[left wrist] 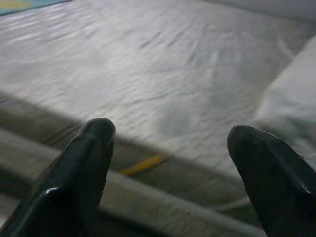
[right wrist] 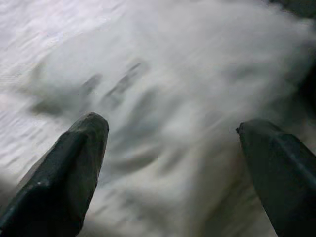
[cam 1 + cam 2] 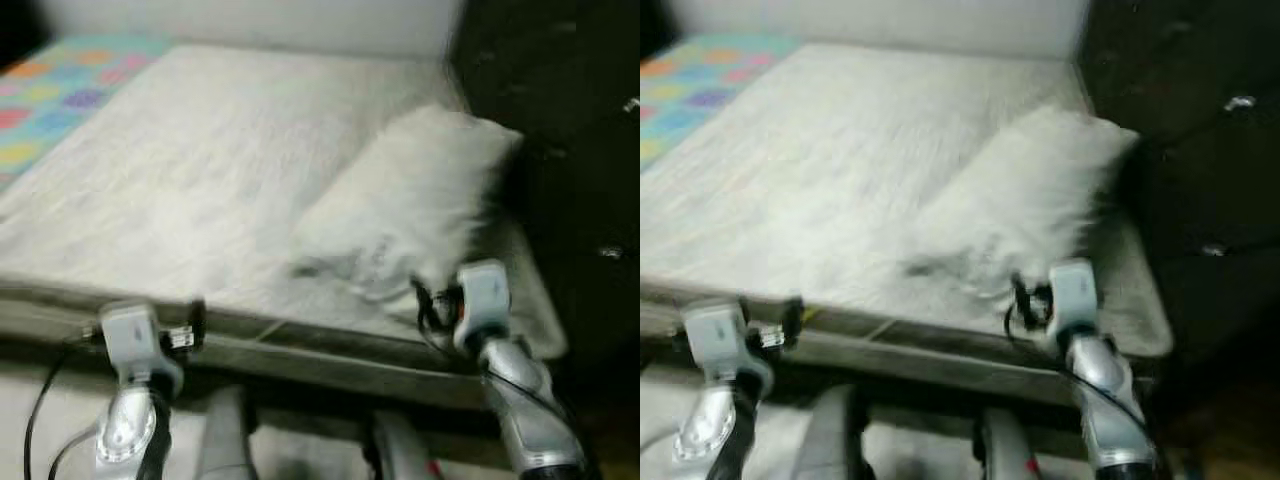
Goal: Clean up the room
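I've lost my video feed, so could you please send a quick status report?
Both grippers open, empty: left gripper at mattress edge, right gripper over the white pillow. Pillow lies on the bed, right side. Nothing obstructing.

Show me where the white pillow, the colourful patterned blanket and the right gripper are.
white pillow (image 3: 410, 205), left eye view, middle of its top face.
colourful patterned blanket (image 3: 55, 95), left eye view, on its patterned squares.
right gripper (image 2: 173, 163), right wrist view, midway between its fingertips.

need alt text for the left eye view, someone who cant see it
A white pillow lies on the right side of a bed covered with a pale sheet, seen from its side. The robot's two silver arms reach toward the near edge, the right gripper just short of the pillow, the left gripper at the bed's edge.
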